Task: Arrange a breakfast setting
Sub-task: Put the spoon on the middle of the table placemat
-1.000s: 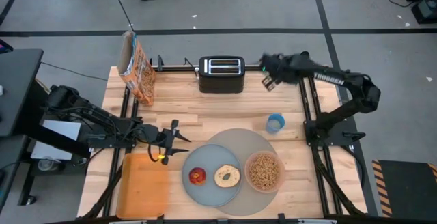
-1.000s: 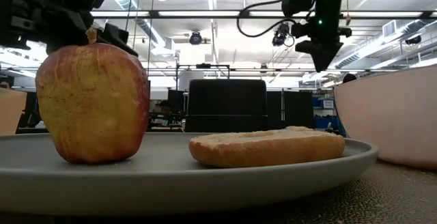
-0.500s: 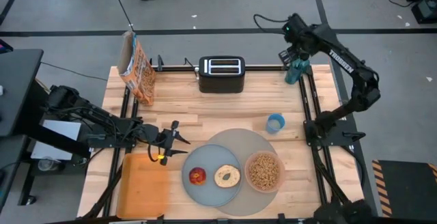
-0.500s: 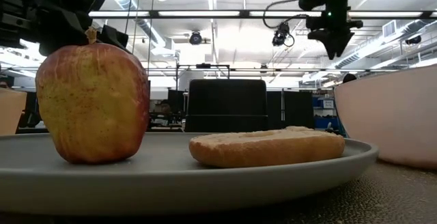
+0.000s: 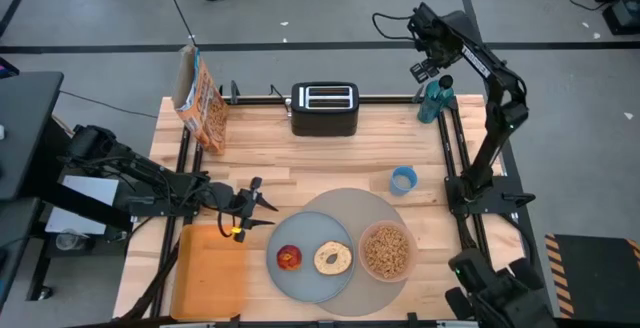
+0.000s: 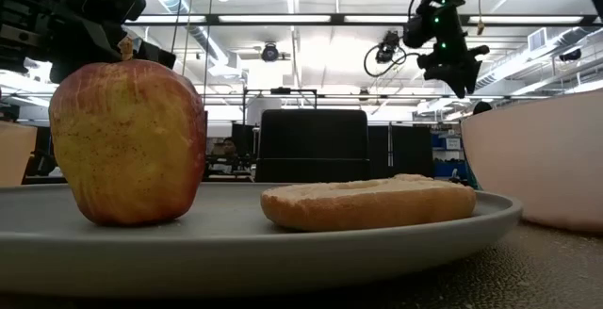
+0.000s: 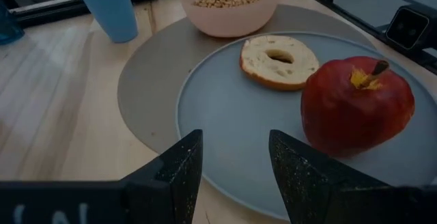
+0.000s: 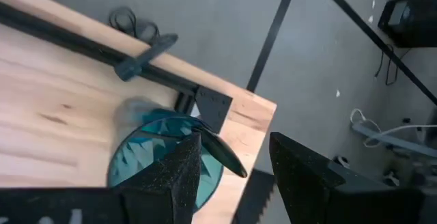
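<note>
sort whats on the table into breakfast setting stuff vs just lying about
Breakfast setting: placemat, plate, apple, bagel half, bowl of cereal pieces.

Lying about: toaster, cereal box, blue cup, teal bottle, orange board.

On the wooden table [image 5: 300,158], the round grey-tan placemat [image 5: 345,203] lies near and centre. On it sit the grey plate [image 5: 300,278] to the left and the smaller pink bowl [image 5: 386,251] to the right. The red apple [image 5: 290,258] sits left of the toasted bagel half [image 5: 332,258], both on the plate. The black toaster [image 5: 324,109] stands at the far edge.
</note>
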You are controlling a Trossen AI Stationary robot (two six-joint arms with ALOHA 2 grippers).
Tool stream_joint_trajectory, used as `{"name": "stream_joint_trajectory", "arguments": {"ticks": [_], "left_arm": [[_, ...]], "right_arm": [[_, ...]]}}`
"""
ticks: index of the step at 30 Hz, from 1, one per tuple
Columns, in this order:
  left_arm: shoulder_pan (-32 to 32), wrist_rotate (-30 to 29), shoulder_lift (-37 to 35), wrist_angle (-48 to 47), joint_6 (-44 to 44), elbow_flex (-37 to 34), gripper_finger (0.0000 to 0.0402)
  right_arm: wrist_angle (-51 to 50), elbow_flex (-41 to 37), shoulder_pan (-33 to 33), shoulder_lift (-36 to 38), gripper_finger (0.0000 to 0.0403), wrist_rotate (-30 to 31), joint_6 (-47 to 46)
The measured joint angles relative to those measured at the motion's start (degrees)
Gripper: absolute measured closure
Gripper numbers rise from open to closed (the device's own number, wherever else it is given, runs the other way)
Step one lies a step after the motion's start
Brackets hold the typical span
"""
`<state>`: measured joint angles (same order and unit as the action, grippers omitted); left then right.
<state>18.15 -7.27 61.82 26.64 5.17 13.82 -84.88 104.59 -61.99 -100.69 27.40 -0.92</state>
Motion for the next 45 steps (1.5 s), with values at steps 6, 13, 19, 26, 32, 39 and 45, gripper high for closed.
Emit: {"name": "stream_joint_trajectory", "arguments": {"ticks": [6,13,19,26,32,39,45], "left_arm": [[0.00,-0.01,0.00,-0.44,-0.07,0.00,0.0224],[0.00,-0.04,0.00,-0.46,-0.48,0.00,0.0224],[0.00,-0.06,0.00,-0.61,-1.97,0.00,0.0224],[0.00,-0.07,0.00,-0.87,-1.99,0.00,0.0224],[0.00,-0.07,0.00,-1.09,-1.95,0.02,0.0224],[0.00,-0.07,0.00,-2.56,-2.43,0.02,0.0224],[0.00,-0.07,0.00,-2.56,-2.99,0.02,0.0224]], "right_arm": [[-4.54,2.06,-0.55,-3.25,0.0222,-0.02,1.92],[-5.16,2.09,-0.90,-5.18,0.0222,2.21,2.72],[-5.16,2.04,-1.54,-6.90,0.0222,1.66,3.92],[-5.16,2.00,-2.43,-7.53,0.0222,-0.23,5.51],[-5.14,1.98,-3.07,-7.53,0.0222,-1.34,5.17],[-5.14,1.93,-3.04,-7.20,0.0224,-1.38,5.99],[-5.14,1.92,-1.64,-6.90,0.0224,-0.22,9.42]]}}
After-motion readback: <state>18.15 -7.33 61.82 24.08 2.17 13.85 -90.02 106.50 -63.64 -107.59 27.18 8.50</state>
